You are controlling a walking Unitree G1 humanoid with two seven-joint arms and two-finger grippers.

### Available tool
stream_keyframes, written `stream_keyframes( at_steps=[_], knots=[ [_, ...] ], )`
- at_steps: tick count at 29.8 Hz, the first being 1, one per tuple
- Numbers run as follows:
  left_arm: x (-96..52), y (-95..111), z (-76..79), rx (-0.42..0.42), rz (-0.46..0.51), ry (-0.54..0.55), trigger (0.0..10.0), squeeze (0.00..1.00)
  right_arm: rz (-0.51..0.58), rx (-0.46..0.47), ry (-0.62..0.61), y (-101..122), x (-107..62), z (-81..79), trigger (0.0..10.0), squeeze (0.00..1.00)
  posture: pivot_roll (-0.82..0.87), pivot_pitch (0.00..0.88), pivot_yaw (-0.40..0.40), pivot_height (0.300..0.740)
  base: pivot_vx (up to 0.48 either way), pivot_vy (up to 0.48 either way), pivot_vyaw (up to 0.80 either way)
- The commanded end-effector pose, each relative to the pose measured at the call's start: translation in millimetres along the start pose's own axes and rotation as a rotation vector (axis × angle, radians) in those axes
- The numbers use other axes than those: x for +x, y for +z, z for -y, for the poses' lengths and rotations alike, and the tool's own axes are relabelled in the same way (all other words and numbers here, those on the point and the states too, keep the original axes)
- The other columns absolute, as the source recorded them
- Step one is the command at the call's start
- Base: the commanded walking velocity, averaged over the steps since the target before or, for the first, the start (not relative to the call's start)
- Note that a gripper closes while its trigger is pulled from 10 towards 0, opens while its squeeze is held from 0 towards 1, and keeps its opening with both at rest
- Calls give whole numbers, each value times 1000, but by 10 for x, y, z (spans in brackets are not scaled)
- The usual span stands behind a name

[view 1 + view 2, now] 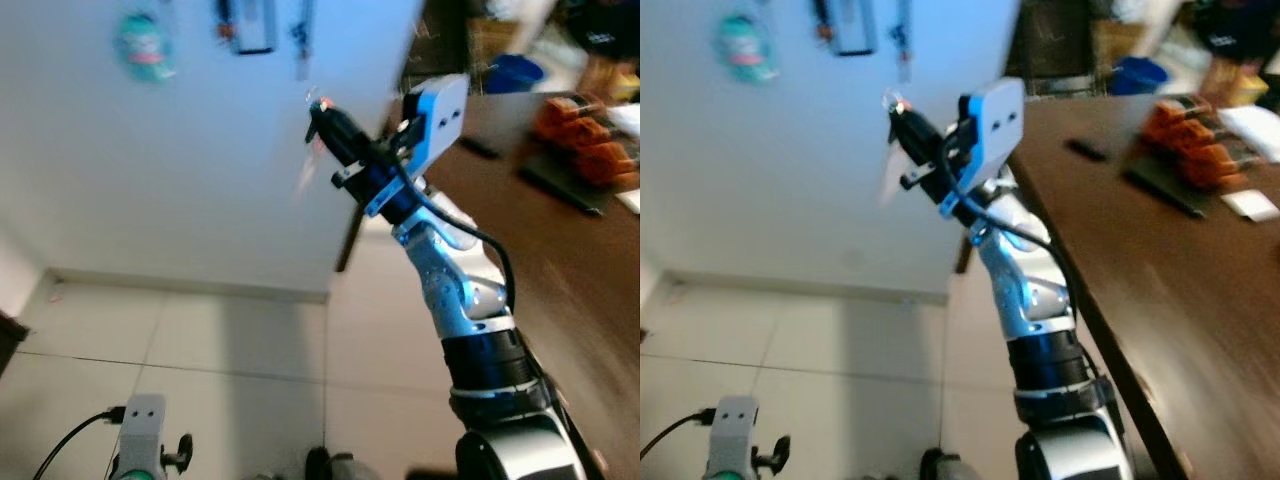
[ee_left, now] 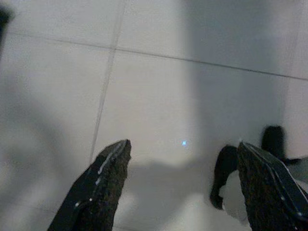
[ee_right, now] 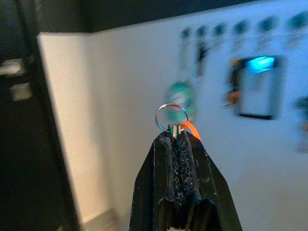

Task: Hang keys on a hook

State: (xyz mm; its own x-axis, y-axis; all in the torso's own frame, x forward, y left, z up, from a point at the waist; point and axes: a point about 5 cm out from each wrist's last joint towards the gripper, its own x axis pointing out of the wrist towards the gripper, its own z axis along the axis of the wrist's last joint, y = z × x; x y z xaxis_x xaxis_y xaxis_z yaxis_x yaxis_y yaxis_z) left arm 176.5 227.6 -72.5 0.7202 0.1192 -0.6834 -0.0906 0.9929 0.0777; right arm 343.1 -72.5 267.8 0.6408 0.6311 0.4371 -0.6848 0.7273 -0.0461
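High up by the white wall (image 1: 200, 170), right end effector (image 1: 318, 112) raised, black fingers pinched tight together on the keys (image 3: 175, 126). Silver key ring (image 3: 172, 116) poking out past the fingertips, with a bit of orange tag (image 3: 191, 129) beside it. Keys up in the air, close to the wall but not yet on any hook.

Above on the wall, a row of hooks (image 3: 219, 30) with things hanging down: a round green charm (image 1: 146, 46), a dark frame-shaped thing (image 1: 252, 28) and a strap (image 1: 303, 40). Too blurry to read any words or brand on them. No writing clear enough to read anywhere.

From the right wrist view, a close look at the ring and the hooks, with a glowing blue patch (image 3: 260, 63) inside the dark frame and a dark doorway to one side. From the eye views, much more of the room: the silver right arm (image 1: 470, 300), a long brown tabletop (image 1: 1160, 250) with orange things (image 1: 1185, 135) and a dark flat thing on it, and a blue tub (image 1: 515, 72) far behind.

Down low, left end effector (image 2: 180, 187) hanging over the pale floor tiles (image 2: 144, 96), fingers spread wide, nothing between them.
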Motion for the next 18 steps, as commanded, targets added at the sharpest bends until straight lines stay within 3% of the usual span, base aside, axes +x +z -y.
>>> stream_keyframes(
  at_steps=[1,18],
  knots=[
    [-17,-58,-5,-2,-25,-2,10000,0,16,-13,-17,20,25,4,10000,0,150,88,-37,740,330,0,0],
    [17,24,31,4,-3,-21,10000,0,20,-25,-125,53,21,177,10000,0,142,65,-45,740,327,0,0]
  ],
)
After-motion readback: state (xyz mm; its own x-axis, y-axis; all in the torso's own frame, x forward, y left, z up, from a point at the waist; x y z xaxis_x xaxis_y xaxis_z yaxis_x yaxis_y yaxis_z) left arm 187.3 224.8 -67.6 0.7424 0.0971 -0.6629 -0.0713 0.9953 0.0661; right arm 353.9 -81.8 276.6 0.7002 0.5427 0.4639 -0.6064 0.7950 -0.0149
